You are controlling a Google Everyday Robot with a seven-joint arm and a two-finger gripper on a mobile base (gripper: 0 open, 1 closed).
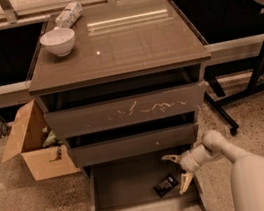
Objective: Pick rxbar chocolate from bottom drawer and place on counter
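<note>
The bottom drawer [122,193] is pulled out at the foot of the cabinet. The rxbar chocolate [165,185], a small flat black bar, lies on the drawer floor near its right side. My gripper [178,171] hangs inside the drawer at the right, just right of and above the bar. Its fingers are spread open, one [171,158] above the bar and one [185,183] beside it, and they hold nothing. The counter [120,38] is the glossy top of the cabinet.
A white bowl [57,41] and a white-and-grey packet [68,14] sit at the counter's back left. The top drawer front has white scratches [143,109]. An open cardboard box [33,148] stands on the floor at the left. A black stand's legs [251,89] are at the right.
</note>
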